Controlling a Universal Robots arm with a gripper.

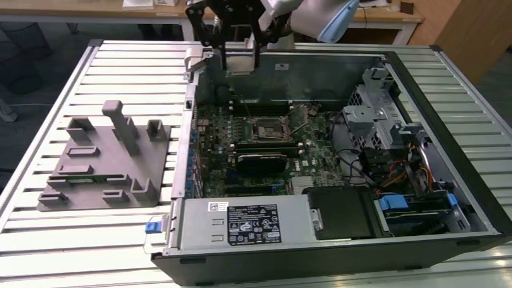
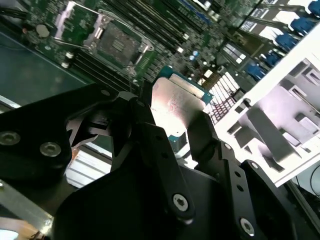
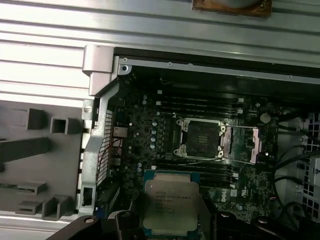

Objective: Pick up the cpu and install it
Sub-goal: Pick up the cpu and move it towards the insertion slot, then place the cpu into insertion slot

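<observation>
My gripper (image 1: 240, 54) hangs above the back wall of the open computer case (image 1: 432, 78), shut on the cpu (image 1: 241, 63), a thin square chip with a silvery top. In both wrist views the cpu (image 2: 175, 100) (image 3: 170, 200) sits between the black fingers (image 2: 152, 145), held by its opposite edges. The black socket (image 1: 268, 127) (image 3: 202, 140) (image 2: 117, 42) lies on the motherboard below and ahead of the chip. Its metal frame (image 3: 245, 142) is swung open to one side, and the socket holds nothing.
A grey plastic fixture (image 1: 104, 162) (image 3: 35, 145) stands on the slatted table (image 1: 48, 240) on the exterior view's left of the case. Inside the case are a power supply (image 1: 240, 225), a drive cage (image 1: 384, 120) and cable bundles (image 1: 392, 168). Memory slots (image 3: 200, 105) flank the socket.
</observation>
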